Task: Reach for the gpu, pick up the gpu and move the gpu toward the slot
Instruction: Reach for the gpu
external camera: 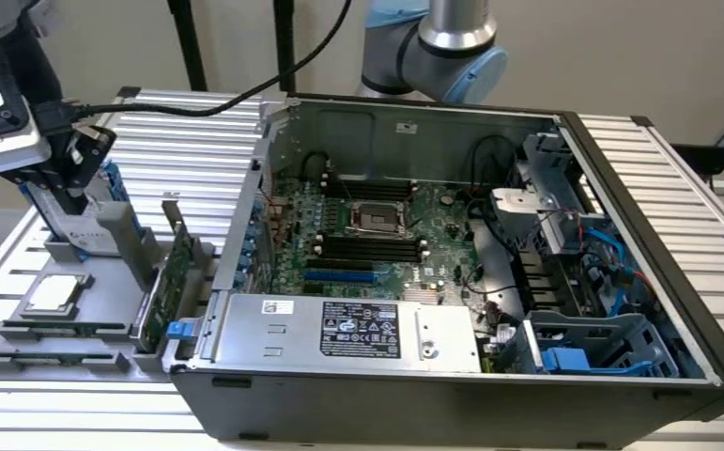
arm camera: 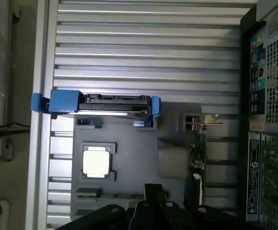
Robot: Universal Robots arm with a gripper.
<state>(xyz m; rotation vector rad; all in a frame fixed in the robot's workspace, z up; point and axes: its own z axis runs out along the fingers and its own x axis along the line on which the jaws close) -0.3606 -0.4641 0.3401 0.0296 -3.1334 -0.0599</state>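
Silver sheet metal wraps the power supply, which sits with its label up along the near wall of the open computer case. The case lies on its side on a ribbed aluminium counter. On the exterior view's left of the case, a grey fixture rests on the same counter, and a small square CPU chip lies flat in a pocket near its front. The gpu, a thin green card, stands on edge in the fixture just beside the case's outer wall. Its narrow metal bracket is at the end farther from the camera, and nothing is gripping the card. Farther back in the fixture, a silver hard drive with blue rails stands upright. The pincer hangs at the drive's upper edge, well apart from the gpu. Whether it touches the drive, and whether it is apart or together, cannot be told. In the wrist view the pincer appears dark above the fixture, between the CPU chip and the edge-on gpu, with the hard drive beyond them. Deeper inside the case lies the green motherboard, with its empty processor socket and dark memory slots. Behind the case's far wall rises a grey and light-blue joint of the arm.
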